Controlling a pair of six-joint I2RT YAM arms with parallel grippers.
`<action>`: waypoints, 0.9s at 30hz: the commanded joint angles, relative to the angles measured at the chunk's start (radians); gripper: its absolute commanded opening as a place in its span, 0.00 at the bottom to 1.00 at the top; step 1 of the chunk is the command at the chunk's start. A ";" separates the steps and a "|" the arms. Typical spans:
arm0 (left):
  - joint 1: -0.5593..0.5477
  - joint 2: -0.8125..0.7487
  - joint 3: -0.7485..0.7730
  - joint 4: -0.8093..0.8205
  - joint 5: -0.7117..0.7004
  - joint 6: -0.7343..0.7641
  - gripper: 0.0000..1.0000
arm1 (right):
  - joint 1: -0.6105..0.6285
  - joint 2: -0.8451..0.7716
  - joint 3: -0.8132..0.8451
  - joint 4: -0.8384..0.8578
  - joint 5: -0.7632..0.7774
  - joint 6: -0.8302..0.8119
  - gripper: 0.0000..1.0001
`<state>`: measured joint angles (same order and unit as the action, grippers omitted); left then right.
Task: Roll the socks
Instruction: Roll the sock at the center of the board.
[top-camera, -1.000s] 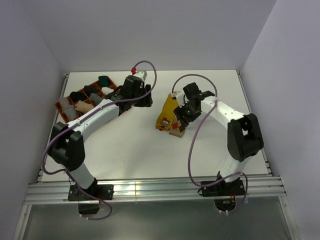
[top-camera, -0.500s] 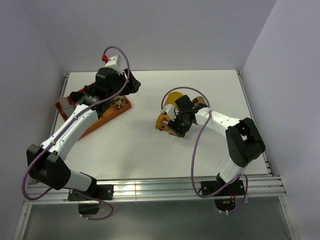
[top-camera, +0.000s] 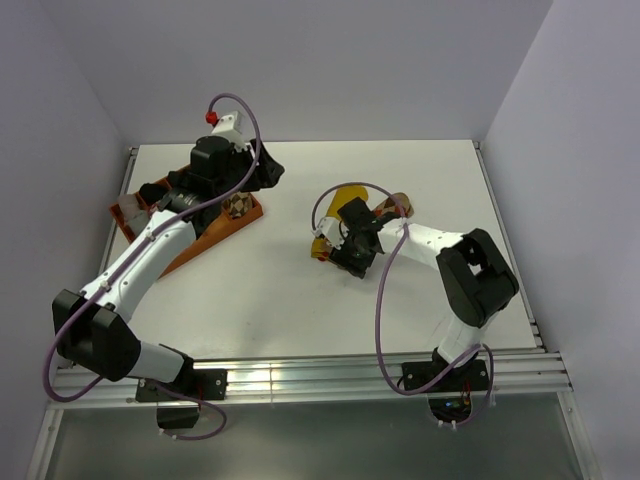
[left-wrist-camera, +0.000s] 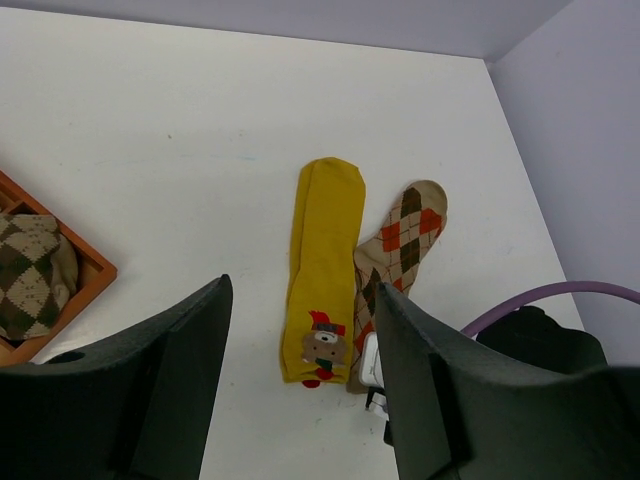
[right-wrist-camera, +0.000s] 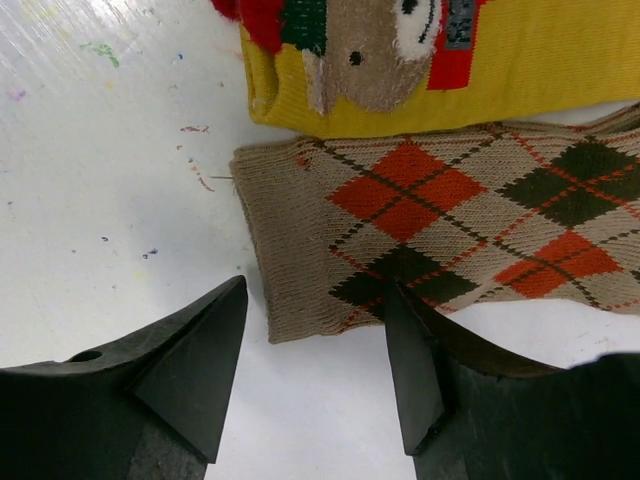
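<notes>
Right gripper (right-wrist-camera: 315, 290) low over white table (right-wrist-camera: 100, 150), jaws apart, nothing clamped. One finger over bare tabletop, other at cuff edge of orange-brown-cream argyle sock (right-wrist-camera: 450, 230); contact unclear. That sock lies flat, diamonds sharp, cuff toward gripper. Mustard yellow sock (right-wrist-camera: 560, 70) flat alongside, edges touching. Bear patch (right-wrist-camera: 365, 50) with red and green at its cuff; small grey tag there, writing unreadable. Left gripper (left-wrist-camera: 305, 285) high above table, jaws apart, empty. Brown-and-cream argyle sock (left-wrist-camera: 25, 270) bundled in orange tray (left-wrist-camera: 85, 265), well apart from the pair.
</notes>
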<state>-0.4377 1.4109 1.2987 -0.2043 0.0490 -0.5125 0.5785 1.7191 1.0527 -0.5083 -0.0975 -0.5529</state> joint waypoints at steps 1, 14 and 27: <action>-0.003 -0.009 -0.009 0.058 0.037 0.011 0.63 | 0.006 0.017 -0.020 0.022 0.013 -0.016 0.64; -0.044 0.051 -0.001 0.071 0.005 0.045 0.61 | 0.004 0.020 -0.053 0.014 -0.024 -0.027 0.47; -0.157 0.071 -0.081 0.173 -0.078 0.058 0.45 | -0.253 0.108 0.150 -0.372 -0.574 -0.108 0.27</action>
<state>-0.5751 1.4925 1.2491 -0.1158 0.0006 -0.4706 0.3843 1.7927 1.1355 -0.7090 -0.4652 -0.6121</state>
